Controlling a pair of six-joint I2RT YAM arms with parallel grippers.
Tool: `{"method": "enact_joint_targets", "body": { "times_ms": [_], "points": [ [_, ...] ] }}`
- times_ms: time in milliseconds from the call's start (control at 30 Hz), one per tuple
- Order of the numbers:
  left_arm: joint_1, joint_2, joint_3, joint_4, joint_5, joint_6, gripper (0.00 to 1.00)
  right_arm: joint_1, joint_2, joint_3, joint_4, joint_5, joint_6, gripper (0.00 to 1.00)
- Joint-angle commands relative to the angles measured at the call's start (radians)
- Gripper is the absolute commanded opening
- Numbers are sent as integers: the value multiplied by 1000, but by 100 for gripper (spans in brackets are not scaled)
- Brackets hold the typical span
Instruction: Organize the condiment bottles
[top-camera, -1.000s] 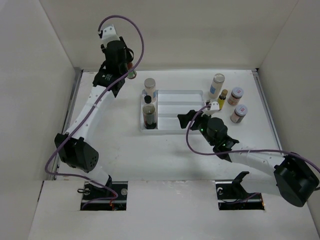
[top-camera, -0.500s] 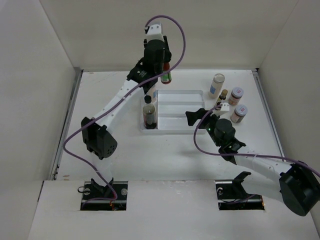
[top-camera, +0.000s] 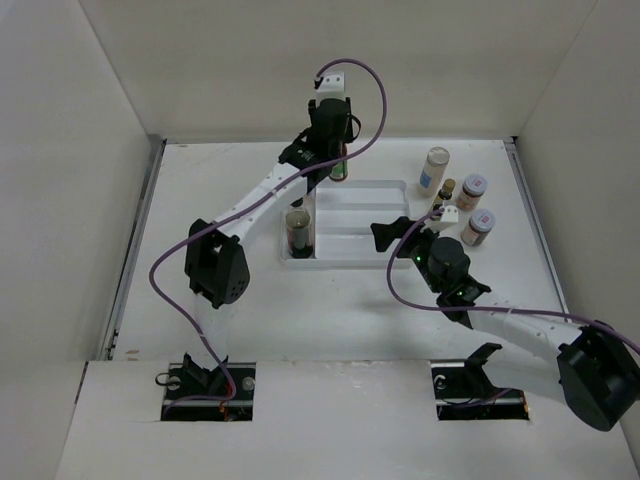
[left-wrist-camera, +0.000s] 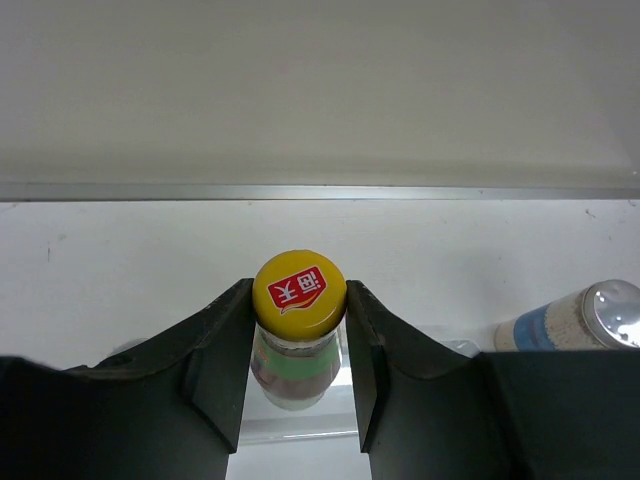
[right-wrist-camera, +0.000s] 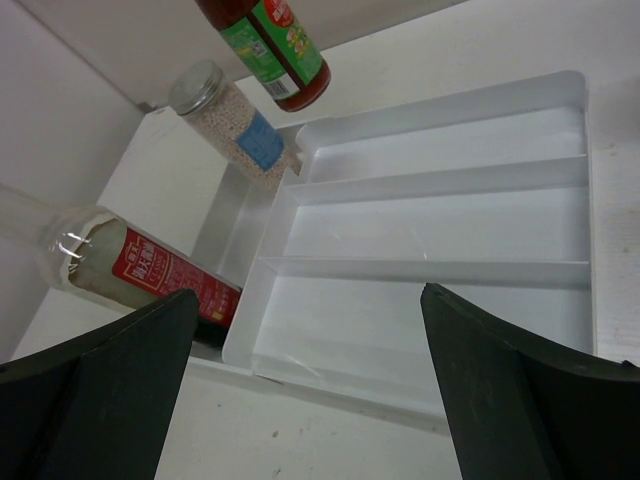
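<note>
Red glass sauce bottle with yellow cap (left-wrist-camera: 299, 291) hung clamped at its neck in the left gripper (left-wrist-camera: 299, 312), over the far rim of the white plastic divided tray (right-wrist-camera: 440, 100). Lowered there, it could catch the rim and topple. Right gripper (top-camera: 390, 232) stood spread, empty.

Left gripper (left-wrist-camera: 298, 305) carried red sauce bottle (right-wrist-camera: 268, 45) from far left rightward, now above far edge of tray (top-camera: 365, 215).
</note>
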Motion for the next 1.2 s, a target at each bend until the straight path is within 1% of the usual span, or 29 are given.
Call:
{"method": "enact_joint_targets", "body": {
  "times_ms": [0,933,1067,1167],
  "points": [
    [-1,-50,4,186,-10,9,17,-8,5,1,59,15,14,100],
    [-9,-50,-260,322,-4,0,18,-8,10,3,59,15,14,100],
    [-9,-50,-296,345,-4,-3,23,-8,8,3,59,17,14,100],
    [-13,-64,-335,375,-28,0,32,-8,7,3,59,17,14,100]
  ]
}}
